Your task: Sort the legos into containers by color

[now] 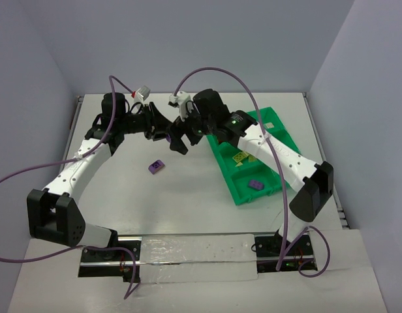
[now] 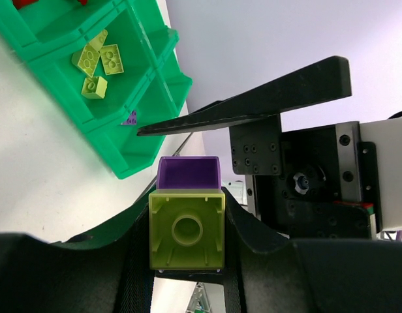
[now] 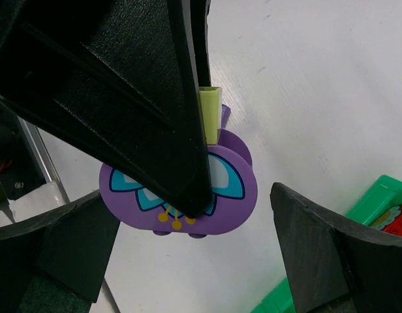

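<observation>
Left gripper (image 1: 160, 126): jaws clenched on yellow-green lego (image 2: 186, 225) with purple lego (image 2: 188, 173) attached. Right gripper (image 1: 177, 138): jaws spread wide either side of held legos, not touching them.

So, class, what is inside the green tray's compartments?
In the tray, yellow-green bricks share one compartment and a purple brick sits in another; the right arm covers other compartments.

Top external: high, behind arm bases, looks down and farward; whole bench (image 1: 188, 205) in frame, green tray (image 1: 235, 189) right.
Left wrist: very close over left gripper (image 1: 160, 128), faces right toward tray.
Right wrist: close over right gripper (image 1: 178, 138), faces down at bench.
Wrist views share yellow-green brick (image 2: 186, 225); all three share tray.
</observation>
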You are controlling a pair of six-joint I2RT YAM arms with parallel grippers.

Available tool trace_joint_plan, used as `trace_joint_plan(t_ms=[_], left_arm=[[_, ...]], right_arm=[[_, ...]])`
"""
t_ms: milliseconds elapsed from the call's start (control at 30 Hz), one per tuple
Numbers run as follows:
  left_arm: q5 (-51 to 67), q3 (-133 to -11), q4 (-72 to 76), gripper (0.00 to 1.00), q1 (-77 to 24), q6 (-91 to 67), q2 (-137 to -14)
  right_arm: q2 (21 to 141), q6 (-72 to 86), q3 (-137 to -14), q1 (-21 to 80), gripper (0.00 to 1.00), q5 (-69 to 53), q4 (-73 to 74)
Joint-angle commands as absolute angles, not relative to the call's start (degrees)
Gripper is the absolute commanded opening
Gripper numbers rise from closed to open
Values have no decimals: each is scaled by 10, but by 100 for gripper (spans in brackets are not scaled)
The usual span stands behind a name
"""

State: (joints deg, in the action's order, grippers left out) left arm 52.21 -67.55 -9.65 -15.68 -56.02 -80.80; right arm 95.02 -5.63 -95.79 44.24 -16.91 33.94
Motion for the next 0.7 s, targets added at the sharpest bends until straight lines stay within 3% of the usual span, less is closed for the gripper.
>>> trace_joint_plan(t_ms=[0,500,667], left_arm=[[522,-701,-95,0,-160,-550,-785],[523,-697,-100,0,-160,-546,-785],[524,-699,-98,0,-160,-548,-788]], right_arm=[[950,-63,-991,454,98,-153,323],[917,-38,-936,475,83,-102,238],[917,-40,-933,476,70,-92,237]])
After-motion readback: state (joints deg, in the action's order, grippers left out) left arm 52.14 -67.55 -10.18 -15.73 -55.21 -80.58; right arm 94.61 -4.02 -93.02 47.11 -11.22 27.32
